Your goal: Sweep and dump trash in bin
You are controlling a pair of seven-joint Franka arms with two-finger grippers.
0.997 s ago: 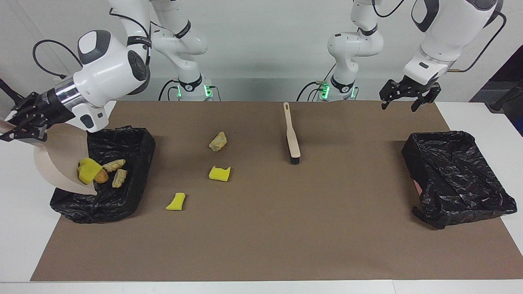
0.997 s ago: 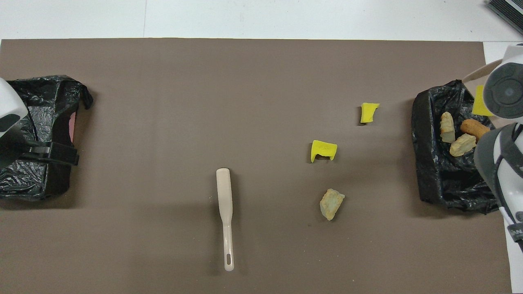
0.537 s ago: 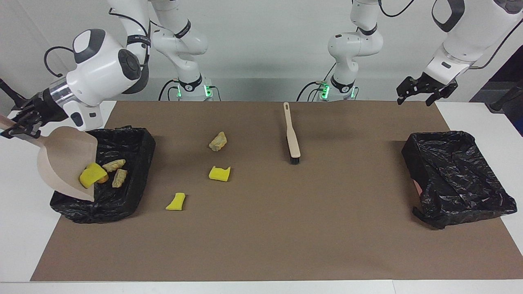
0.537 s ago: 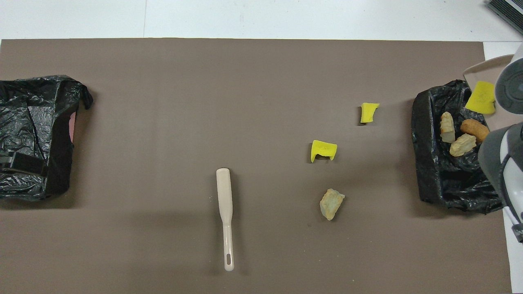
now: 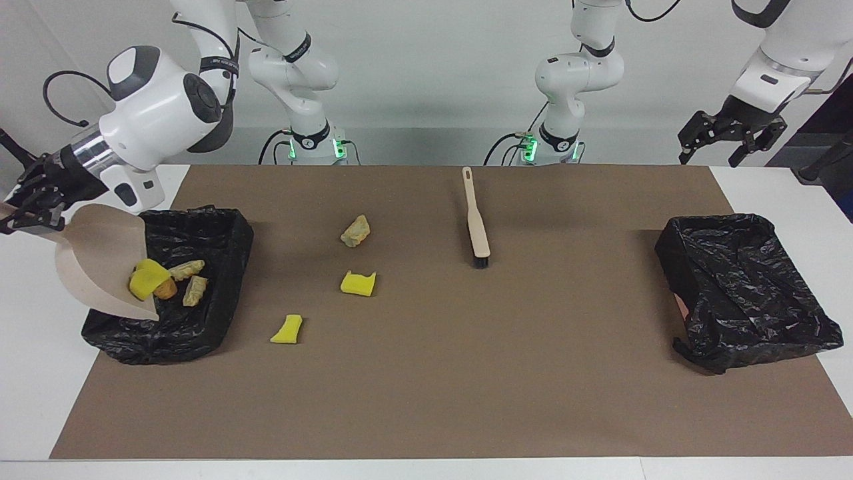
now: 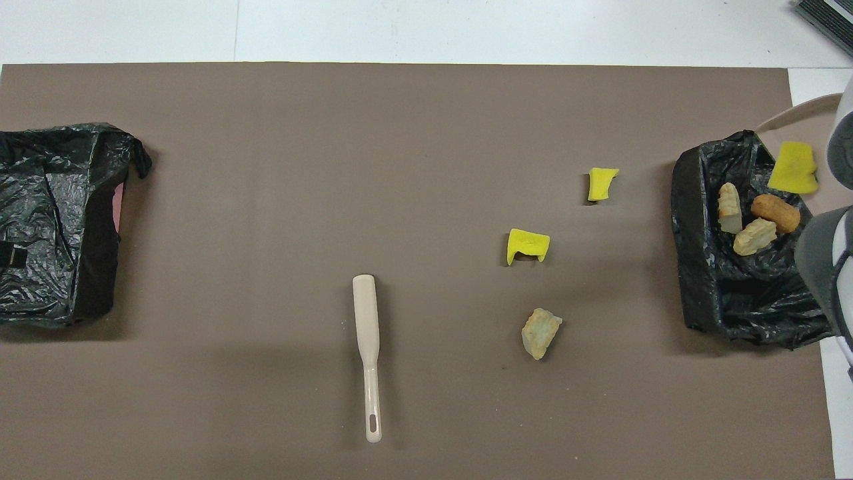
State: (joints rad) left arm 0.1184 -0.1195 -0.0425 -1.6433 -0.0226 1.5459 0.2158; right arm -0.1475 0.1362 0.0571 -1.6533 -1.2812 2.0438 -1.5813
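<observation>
Overhead view: black bin [image 6: 693, 220] holds three bread lumps [image 6: 753, 220].

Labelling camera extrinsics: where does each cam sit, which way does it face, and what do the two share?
Facing view: high across the table, looking at the robots; both arms show, right gripper holding the dustpan over a bin, left gripper raised.
Overhead view: above the robots' end, looking steeply down; only part of the right arm shows.
Shared: brush, three loose trash bits, both bins, half a turn apart.
</observation>
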